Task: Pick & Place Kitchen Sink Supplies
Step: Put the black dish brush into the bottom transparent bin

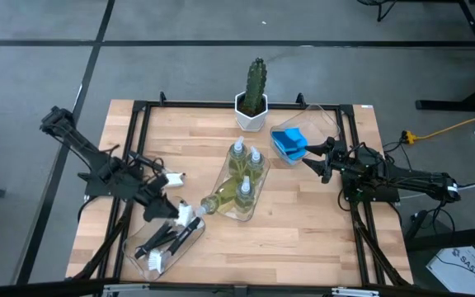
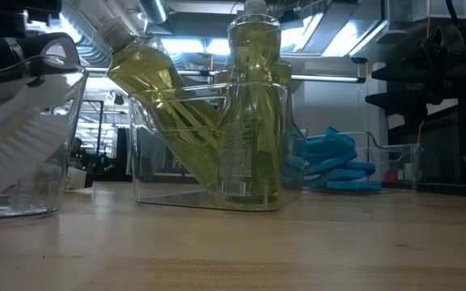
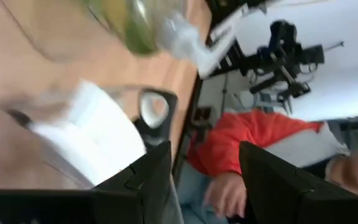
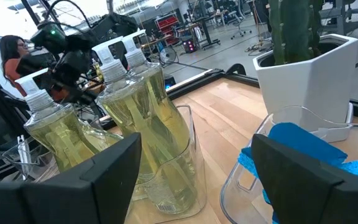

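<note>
Four clear bottles of yellow-green liquid sit in the clear middle tray [image 1: 260, 183]. Three of them [image 1: 246, 165] stand upright. The fourth [image 1: 217, 200] leans on the tray's end wall [image 2: 148, 121], its capped neck sticking out over the rim toward the left. Black-handled brushes with white heads [image 1: 165, 241] lie in the near-left tray [image 1: 190, 243]; one head [image 3: 98, 143] shows beside my left finger. My left gripper [image 1: 171, 210] hovers open just above that tray's far end with nothing between its fingers. Blue sponges [image 1: 289, 142] lie in the far-right tray. My right gripper [image 1: 310, 158] waits open beside them.
A green cactus in a white pot [image 1: 254, 95] stands at the far edge, between the bottle tray and the sponge tray. Bare wood lies along the near edge and the near right. A person in a red top [image 3: 247, 137] is beyond the table's edge.
</note>
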{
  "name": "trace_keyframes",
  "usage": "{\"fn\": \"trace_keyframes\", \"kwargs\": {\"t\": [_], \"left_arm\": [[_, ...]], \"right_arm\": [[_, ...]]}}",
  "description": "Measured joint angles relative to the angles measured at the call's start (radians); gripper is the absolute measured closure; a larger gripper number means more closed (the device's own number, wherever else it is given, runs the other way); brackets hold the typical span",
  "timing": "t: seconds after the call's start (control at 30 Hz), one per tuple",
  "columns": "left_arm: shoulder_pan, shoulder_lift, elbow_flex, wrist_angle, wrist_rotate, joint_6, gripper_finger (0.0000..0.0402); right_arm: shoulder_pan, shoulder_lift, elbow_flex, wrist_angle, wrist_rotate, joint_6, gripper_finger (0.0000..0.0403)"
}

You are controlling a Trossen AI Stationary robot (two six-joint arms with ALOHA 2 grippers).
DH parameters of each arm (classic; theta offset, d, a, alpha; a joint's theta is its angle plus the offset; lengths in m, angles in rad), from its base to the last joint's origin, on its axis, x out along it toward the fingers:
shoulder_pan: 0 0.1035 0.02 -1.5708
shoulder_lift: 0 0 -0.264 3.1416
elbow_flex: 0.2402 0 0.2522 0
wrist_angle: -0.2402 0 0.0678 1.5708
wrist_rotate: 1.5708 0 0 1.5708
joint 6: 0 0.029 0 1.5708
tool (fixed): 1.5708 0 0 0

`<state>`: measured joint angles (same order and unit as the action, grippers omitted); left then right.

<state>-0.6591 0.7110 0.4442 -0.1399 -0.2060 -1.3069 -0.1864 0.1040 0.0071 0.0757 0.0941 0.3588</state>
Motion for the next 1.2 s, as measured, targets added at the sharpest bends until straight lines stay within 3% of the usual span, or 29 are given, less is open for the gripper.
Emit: {"fn": "trace_keyframes", "kwargs": {"t": [0.17,0.27,0.5,0.6,0.9,1.2], "left_arm": [[0.088,-0.078,0.0,-0.114,-0.095,0.089,0.022],[0.188,-0.106,0.0,-0.186,-0.1,0.153,0.022],[0.451,-0.078,0.027,-0.327,0.107,0.363,0.0229],[0.546,-0.033,0.103,-0.435,0.157,0.474,0.024],[0.758,0.186,0.392,-0.842,0.178,0.818,0.0271],[0.861,0.451,0.514,-1.136,0.172,0.992,0.0279]], "right_arm": [[0.0,0.0,0.0,0.0,0.0,0.0,0.0102],[0.0,0.0,0.0,0.0,0.0,0.0,0.0102],[0.0,0.0,0.0,0.0,0.0,0.0,0.0102],[0.0,0.0,0.0,0.0,0.0,0.0,0.0102],[0.0,0.0,0.0,0.0,0.0,0.0,0.0102],[0.0,0.0,0.0,0.0,0.0,0.0,0.0102]]}}
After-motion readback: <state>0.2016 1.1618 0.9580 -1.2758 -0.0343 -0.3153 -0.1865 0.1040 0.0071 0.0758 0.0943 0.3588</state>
